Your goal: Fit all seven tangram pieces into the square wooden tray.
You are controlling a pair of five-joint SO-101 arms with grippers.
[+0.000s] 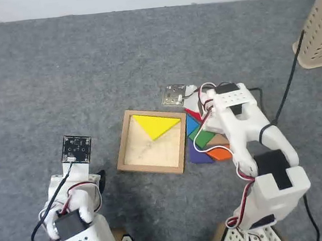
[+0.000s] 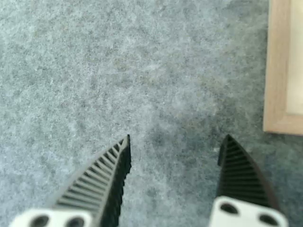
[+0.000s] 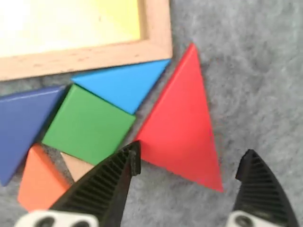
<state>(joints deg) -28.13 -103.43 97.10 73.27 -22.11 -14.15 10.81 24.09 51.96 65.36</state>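
Red triangle [image 3: 184,113] sits beneath the right pincer [image 3: 191,152], spread wide, perhaps untouched, while the left pincer [image 2: 177,138] gapes over grey carpet [image 2: 94,71].

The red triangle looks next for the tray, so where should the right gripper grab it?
Probably from above, across the corner nearest the right gripper: the red triangle lies flat, its two edges there border bare carpet, while the blue triangle and green square crowd the other edge.

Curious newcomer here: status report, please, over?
Open, empty: left claw, right claw. In square wooden tray: yellow triangle piece. Under right claw: red triangle piece.
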